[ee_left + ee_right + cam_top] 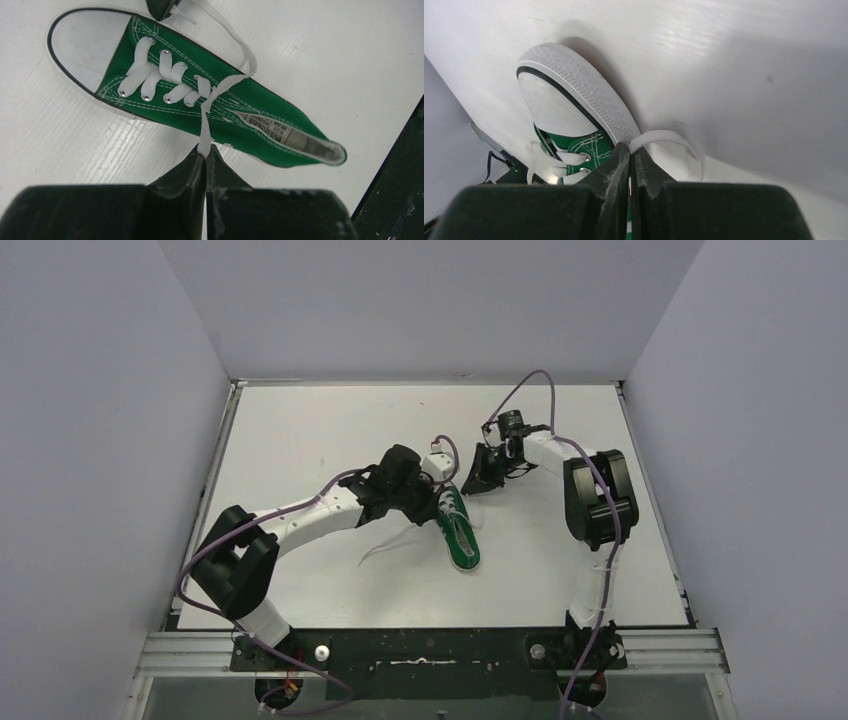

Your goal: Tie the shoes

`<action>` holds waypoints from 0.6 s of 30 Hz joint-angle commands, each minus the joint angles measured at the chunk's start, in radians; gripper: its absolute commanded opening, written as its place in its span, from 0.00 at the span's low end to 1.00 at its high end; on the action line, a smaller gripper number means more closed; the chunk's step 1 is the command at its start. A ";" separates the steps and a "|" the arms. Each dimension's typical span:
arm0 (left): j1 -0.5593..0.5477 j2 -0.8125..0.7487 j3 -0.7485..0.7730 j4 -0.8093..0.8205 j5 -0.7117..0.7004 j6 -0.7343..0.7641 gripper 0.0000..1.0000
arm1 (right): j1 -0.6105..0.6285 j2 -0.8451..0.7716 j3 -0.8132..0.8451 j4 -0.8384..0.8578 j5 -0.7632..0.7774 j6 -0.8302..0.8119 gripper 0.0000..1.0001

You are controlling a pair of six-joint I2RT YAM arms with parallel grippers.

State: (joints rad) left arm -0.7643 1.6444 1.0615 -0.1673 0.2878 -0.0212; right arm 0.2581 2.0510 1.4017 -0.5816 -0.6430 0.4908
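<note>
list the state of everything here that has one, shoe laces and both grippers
sneaker: sole down on the table, not tied
laces: threaded through the eyelets, no bow, one strand pulled out to each side
left gripper: shut on a strand of the laces
right gripper: shut on the other strand, near the toe

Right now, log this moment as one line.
left gripper: shut on white lace | right gripper: shut on other lace | green sneaker: sole down, no bow
</note>
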 commanded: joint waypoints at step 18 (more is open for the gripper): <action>0.025 -0.067 0.149 -0.107 -0.033 -0.016 0.02 | -0.006 -0.253 -0.243 -0.039 -0.026 -0.090 0.00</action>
State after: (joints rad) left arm -0.7490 1.6024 1.1324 -0.2920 0.2314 0.0036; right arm 0.1902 1.8351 1.2350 -0.6621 -0.6586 0.3923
